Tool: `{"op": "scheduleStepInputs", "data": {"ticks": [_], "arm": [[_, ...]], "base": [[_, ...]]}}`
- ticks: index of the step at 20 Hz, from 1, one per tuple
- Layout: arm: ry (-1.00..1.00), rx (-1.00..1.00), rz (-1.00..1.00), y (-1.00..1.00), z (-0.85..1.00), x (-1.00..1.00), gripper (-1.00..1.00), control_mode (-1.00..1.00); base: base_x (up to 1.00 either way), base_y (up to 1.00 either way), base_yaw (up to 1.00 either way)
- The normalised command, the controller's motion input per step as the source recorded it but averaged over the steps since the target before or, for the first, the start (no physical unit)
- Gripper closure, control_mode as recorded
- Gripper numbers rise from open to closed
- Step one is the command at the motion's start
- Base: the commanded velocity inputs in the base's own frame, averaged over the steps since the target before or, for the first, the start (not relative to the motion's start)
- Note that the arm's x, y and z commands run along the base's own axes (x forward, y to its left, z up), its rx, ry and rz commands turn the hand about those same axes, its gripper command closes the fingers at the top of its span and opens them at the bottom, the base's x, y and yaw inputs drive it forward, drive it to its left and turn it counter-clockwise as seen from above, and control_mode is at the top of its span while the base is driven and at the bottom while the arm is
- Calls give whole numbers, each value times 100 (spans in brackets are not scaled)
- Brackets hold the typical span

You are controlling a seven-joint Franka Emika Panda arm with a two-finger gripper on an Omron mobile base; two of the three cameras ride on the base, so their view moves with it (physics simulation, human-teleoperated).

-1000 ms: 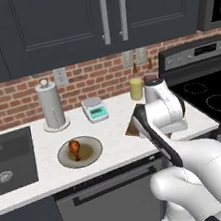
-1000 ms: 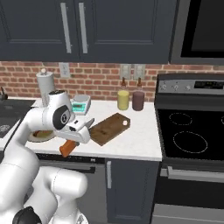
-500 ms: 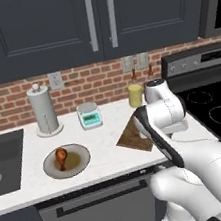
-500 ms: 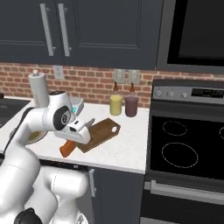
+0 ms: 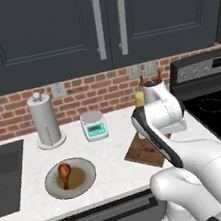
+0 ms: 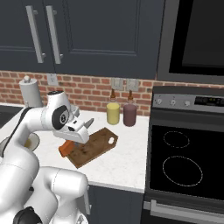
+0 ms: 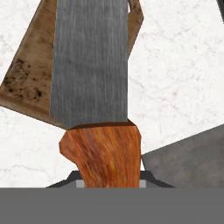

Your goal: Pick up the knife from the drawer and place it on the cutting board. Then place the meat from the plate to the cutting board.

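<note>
Step 1 is in hand: the knife [image 7: 98,109] is carried, not yet set down. The fingers [image 6: 70,141] are clamped narrowly on its orange-brown handle, and in the hand view the silver blade points out over the cutting board [image 7: 26,83]. In the right base view the handle [image 6: 66,148] hangs at the near left edge of the board [image 6: 98,146], above the white table [image 6: 127,157].

The meat [image 5: 65,173] sits on the plate [image 5: 88,179], well to the left of the board [image 5: 142,153] in the left base view, untouched.

Next, I judge the knife must go further over the board, come down flat onto the wood, and the fingers must part to release it. After that comes step 2: reach left to the plate for the meat.
</note>
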Motion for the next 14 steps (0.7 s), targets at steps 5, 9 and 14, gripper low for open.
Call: {"op": "scheduleStepInputs", "data": {"ticks": [5,9,14], "arm": [[0,0,0,0,0,0,100,100],[0,0,0,0,0,0,100,100],[0,-5,-13,5,-27,41,100,-100]], "base": [[63,3,-2],[63,17,-9],[0,0,0]]}}
